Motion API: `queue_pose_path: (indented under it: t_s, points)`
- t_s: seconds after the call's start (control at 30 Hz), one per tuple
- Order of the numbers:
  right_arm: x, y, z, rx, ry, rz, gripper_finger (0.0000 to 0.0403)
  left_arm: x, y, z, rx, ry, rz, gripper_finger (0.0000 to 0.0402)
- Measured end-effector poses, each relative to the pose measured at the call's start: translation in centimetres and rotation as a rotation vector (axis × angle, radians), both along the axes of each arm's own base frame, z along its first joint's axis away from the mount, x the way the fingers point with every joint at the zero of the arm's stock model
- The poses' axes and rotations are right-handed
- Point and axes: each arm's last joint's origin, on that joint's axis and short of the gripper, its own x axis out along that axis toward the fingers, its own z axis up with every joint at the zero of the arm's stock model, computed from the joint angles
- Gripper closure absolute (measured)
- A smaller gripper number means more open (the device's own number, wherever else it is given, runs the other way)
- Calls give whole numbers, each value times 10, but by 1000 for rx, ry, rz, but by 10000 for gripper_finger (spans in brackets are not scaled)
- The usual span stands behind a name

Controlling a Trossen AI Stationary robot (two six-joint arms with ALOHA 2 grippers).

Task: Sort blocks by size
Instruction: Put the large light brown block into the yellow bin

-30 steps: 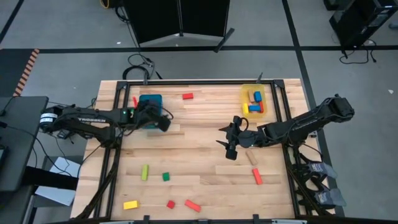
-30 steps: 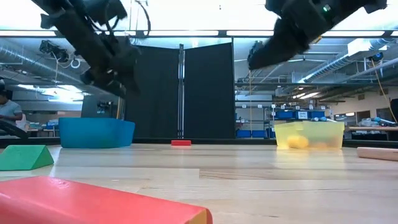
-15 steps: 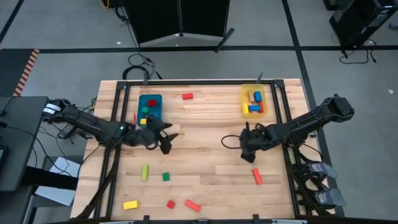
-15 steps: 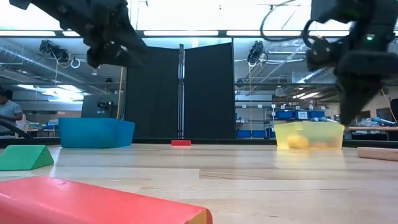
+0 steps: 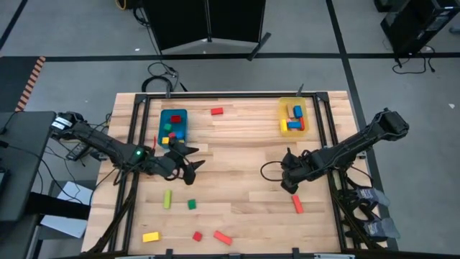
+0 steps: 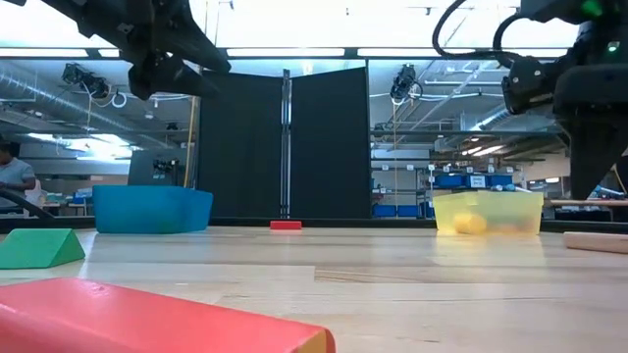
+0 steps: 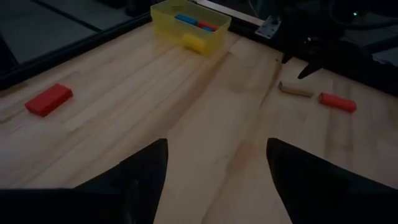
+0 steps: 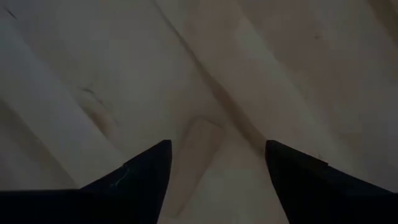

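Right tool (image 5: 290, 183) open wide above plain wood bar (image 8: 194, 155), holding nothing, left tool (image 5: 192, 167) open, empty, mid-desk (image 5: 237, 151).

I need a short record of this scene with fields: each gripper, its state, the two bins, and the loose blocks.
left gripper: open, empty, above the table near the blue bin
right gripper: open, over the plain wood bar, not gripping it
yellow bin: holds blue, red and yellow blocks
loose blocks: green triangular prism, yellow-green bar, red bar
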Motion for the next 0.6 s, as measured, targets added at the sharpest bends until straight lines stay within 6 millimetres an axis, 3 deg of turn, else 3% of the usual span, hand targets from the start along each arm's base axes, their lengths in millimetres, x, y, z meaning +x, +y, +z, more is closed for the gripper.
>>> queue_pose_path:
  t_s: [0.6]
  points:
    - [7, 17, -44, -10, 69, -48, 120, -1, -6, 1, -8, -16, -20, 122]
